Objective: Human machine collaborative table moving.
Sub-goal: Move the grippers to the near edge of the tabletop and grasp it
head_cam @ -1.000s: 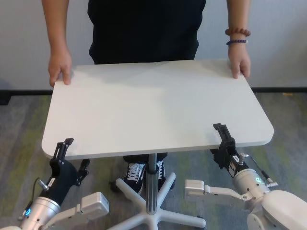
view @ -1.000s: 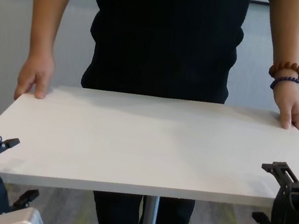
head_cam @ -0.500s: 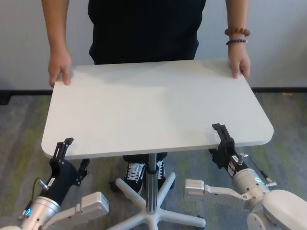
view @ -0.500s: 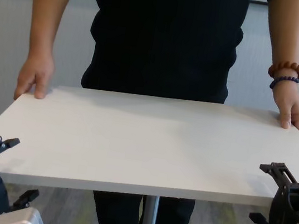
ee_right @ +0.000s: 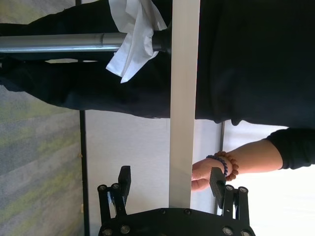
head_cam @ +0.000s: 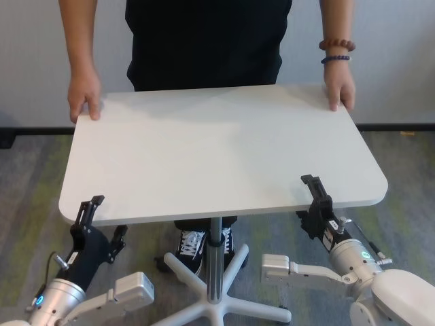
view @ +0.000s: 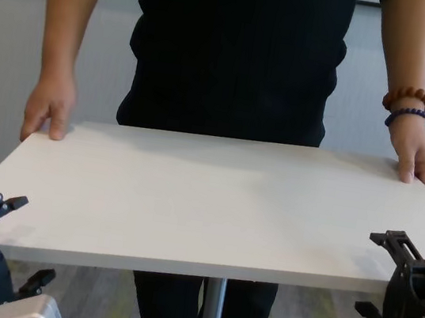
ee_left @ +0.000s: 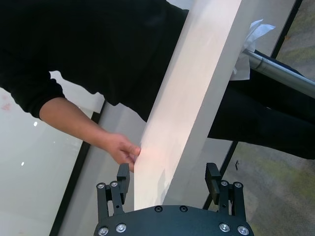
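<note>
Smooth white rounded-corner table [head_cam: 217, 153] sits between person [head_cam: 207, 41] gripping far corners and black skeletal left gripper [head_cam: 95, 219] and right gripper [head_cam: 314, 200], both open, straddling near edge.

Grey-green carpet [head_cam: 27, 176], pale wall [head_cam: 394, 41]

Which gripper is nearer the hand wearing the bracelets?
Right. The right gripper straddles the table's near edge on the same side as the braceleted hand, which holds the far corner there. The left gripper straddles the near edge at the opposite corner.
</note>
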